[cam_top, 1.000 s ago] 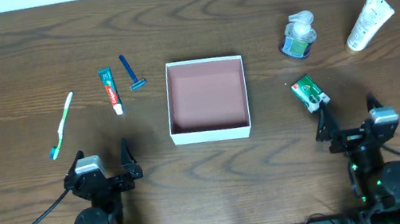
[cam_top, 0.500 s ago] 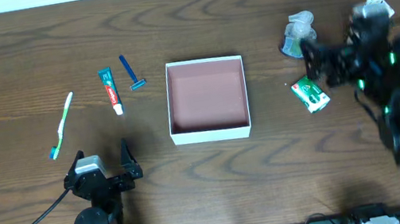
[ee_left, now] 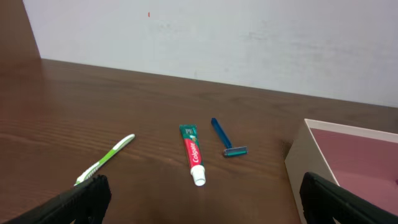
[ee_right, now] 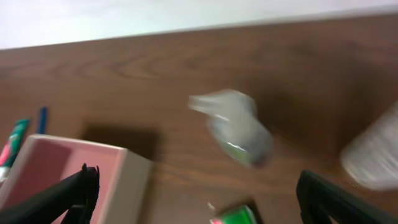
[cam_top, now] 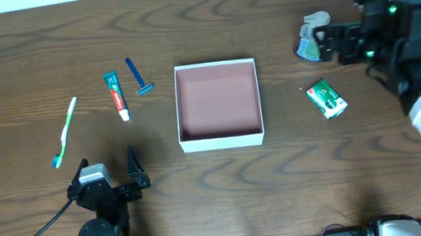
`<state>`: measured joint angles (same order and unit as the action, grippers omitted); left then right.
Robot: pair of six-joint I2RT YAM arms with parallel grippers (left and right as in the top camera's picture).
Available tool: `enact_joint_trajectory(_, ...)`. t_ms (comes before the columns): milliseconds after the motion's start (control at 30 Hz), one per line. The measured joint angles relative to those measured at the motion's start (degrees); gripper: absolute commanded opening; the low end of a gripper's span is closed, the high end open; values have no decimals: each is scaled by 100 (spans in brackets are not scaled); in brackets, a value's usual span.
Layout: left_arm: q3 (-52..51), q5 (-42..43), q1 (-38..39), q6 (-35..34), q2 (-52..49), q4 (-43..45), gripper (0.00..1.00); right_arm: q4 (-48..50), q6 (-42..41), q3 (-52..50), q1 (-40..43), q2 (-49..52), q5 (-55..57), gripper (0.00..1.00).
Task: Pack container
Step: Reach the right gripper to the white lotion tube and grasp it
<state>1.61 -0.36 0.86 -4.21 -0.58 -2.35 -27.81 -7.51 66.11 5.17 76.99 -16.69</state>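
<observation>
Zero items packed so far. The container (cam_top: 218, 104) sits mid-table (cam_top: 248, 197) with nothing in it. Toothbrush (cam_top: 65, 132), toothpaste (cam_top: 116, 95) and razor (cam_top: 139, 77) lie to its left, a small bottle (cam_top: 314, 36) and a green packet (cam_top: 327, 98) to its right. The left pincer (cam_top: 106, 160) is spread wide and empty. The right pincer (cam_top: 326, 43), also wide and empty, hovers by the bottle.

The big square cardboard box with white walls and a reddish-brown inside (cam_top: 224, 141) sits in the middle of the brown wooden table (cam_top: 290, 190). Three things lie to its left. The blue plastic razor (cam_top: 139, 77) is nearest. The small green and red toothpaste tube (cam_top: 116, 95) is just beside it. The green and white toothbrush (cam_top: 65, 132) is farthest left. The small green packet (cam_top: 326, 98) lies to the right of the box. Behind the packet, farther back on the table, is the small clear bottle (cam_top: 307, 45).
</observation>
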Motion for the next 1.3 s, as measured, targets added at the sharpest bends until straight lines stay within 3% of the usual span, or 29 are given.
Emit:
enact_joint_trajectory(200, 0, 0, 0, 0, 0, 2, 98, -863, -70, 1353, 680, 448, 160, 99)
enact_joint_trajectory(467, 0, 0, 0, 0, 0, 2, 98, -1934, 380, 3239, 715, 1204, 804, 99)
enact_joint_trajectory(1033, 0, 0, 0, 2, 0, 2, 98, -2249, 1104, 3344, 1209, 2149, 1047, 99)
enact_joint_trajectory(1300, 0, 0, 0, 0, 0, 0, 98, -2076, 1309, 3348, 1209, 2852, 1001, 86)
